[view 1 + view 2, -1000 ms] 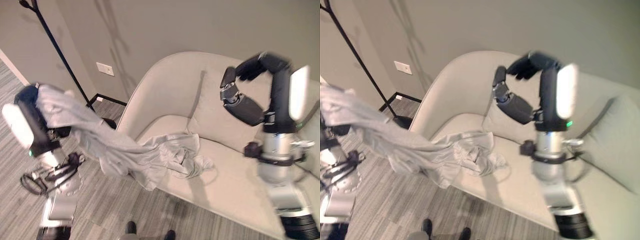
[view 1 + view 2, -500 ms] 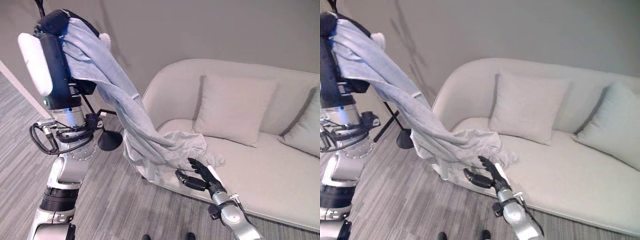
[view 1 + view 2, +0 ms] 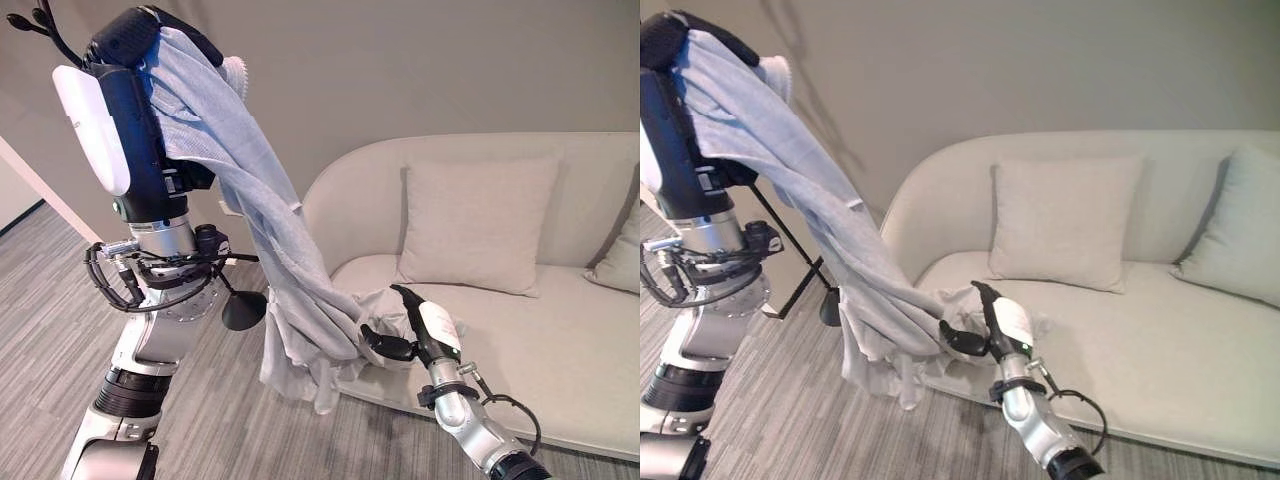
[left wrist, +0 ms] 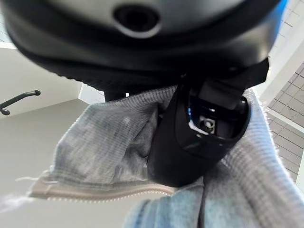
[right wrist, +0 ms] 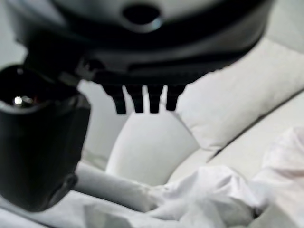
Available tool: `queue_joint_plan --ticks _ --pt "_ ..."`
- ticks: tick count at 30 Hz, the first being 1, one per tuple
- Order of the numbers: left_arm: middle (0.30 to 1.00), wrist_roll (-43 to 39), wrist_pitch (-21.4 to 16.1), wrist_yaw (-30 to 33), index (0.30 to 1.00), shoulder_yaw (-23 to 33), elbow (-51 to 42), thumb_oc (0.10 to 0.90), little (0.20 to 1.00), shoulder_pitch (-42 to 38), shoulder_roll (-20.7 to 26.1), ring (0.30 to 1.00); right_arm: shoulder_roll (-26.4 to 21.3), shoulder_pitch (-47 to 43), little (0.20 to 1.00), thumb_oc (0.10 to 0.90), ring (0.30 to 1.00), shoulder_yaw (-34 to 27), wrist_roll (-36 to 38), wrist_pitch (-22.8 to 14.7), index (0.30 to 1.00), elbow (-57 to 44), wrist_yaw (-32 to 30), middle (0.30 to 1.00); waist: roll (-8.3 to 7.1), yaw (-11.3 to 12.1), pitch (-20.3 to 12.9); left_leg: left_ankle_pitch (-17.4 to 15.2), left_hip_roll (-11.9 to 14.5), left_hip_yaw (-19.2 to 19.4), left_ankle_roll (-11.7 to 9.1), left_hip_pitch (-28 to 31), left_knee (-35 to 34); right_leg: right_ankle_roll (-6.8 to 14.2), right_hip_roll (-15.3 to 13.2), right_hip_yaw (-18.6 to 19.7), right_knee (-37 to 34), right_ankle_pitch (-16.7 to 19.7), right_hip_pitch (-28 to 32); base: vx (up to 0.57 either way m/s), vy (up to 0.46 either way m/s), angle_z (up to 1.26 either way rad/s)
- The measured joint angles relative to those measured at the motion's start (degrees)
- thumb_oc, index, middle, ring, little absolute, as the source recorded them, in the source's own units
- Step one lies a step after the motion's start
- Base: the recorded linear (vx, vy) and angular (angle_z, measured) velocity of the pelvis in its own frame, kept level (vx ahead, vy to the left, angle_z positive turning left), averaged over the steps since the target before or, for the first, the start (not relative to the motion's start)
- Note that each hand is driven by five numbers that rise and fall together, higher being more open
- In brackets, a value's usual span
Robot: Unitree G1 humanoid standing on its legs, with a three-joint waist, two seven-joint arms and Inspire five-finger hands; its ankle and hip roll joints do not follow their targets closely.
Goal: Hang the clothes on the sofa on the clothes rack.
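A long grey garment (image 3: 262,205) hangs from my raised left hand (image 3: 128,38) down to the front edge of the sofa (image 3: 560,345). In the left wrist view the thumb (image 4: 190,137) presses into the cloth (image 4: 99,142), so this hand is shut on it. My right hand (image 3: 392,345) sits low at the sofa's edge, open, with its fingers against the garment's lower folds (image 5: 204,190). The black clothes rack stands behind the left arm, with its hooks (image 3: 30,22) at the top left and its base (image 3: 243,310) on the floor.
Two pale cushions (image 3: 475,225) (image 3: 620,255) lean on the sofa's back. Striped grey carpet (image 3: 50,300) runs to the left of the sofa. A grey wall (image 3: 400,70) stands close behind the rack and the sofa.
The camera has shifted. My left hand holds the garment a little higher, more cloth has come off the seat, and my right hand has come down to its lower folds.
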Motion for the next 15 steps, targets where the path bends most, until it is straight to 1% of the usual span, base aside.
queue_joint_plan --ticks 3,5,7,9,11,15 --pt "0.300 -0.01 0.00 0.02 0.300 -1.57 0.01 0.400 0.300 -2.62 0.01 0.300 1.12 -0.38 0.900 0.800 0.900 2.30 0.06 -0.21 0.900 3.25 0.00 0.900 0.00 0.21 0.00 0.01 -0.02 -0.52 -0.01 -0.17 0.00 0.15 -0.01 -0.37 0.00 -0.14 0.04 0.02 0.010 0.09" --pt "0.300 0.02 -0.03 0.06 0.300 -3.46 0.17 0.400 0.300 -7.05 0.02 0.300 3.10 -0.61 0.900 0.800 0.900 6.27 0.34 -0.63 0.900 5.09 0.49 0.900 0.27 0.36 0.06 0.04 -0.10 -1.01 -0.03 -0.76 0.00 0.25 -0.09 -0.85 -0.03 -0.22 -0.23 0.01 0.034 0.12" --pt "0.300 0.01 -0.02 0.31 0.300 -4.54 0.44 0.400 0.300 -9.33 0.00 0.300 4.44 -1.24 0.900 0.800 0.900 8.56 0.38 -1.25 0.900 5.79 1.38 0.900 0.53 0.25 0.11 0.13 -0.14 -1.24 0.00 -1.24 0.01 0.26 -0.13 -1.07 0.00 -0.23 -0.64 0.00 0.038 0.07" --pt "0.300 0.02 -0.02 0.30 0.300 -4.85 0.45 0.400 0.300 -11.15 -0.06 0.300 5.13 -2.02 0.900 0.800 0.900 11.24 0.36 -1.73 0.900 5.93 2.78 0.900 1.24 0.20 0.37 0.20 -0.23 -1.40 0.03 -1.73 0.01 0.25 -0.24 -1.25 0.01 -0.20 -1.10 0.01 0.039 0.05" --pt "0.300 0.01 -0.01 0.71 0.300 -5.20 0.69 0.400 0.300 -12.33 -0.08 0.300 5.75 -2.72 0.900 0.800 0.900 14.06 0.33 -2.09 0.900 6.96 3.86 0.900 2.40 0.19 0.54 0.22 -0.41 -1.49 0.06 -1.93 0.02 0.25 -0.42 -1.47 0.04 -0.19 -1.23 0.01 0.032 0.04" --pt "0.300 -0.02 0.17 1.31 0.300 -6.06 0.99 0.400 0.300 -14.33 -0.58 0.300 7.50 -4.50 0.900 0.800 0.900 16.31 0.26 -2.66 0.900 10.97 5.11 0.900 4.45 0.30 0.96 0.28 -0.87 -1.52 0.07 -2.13 0.02 0.40 -0.90 -1.69 0.03 -0.28 -1.34 0.02 0.054 0.03"
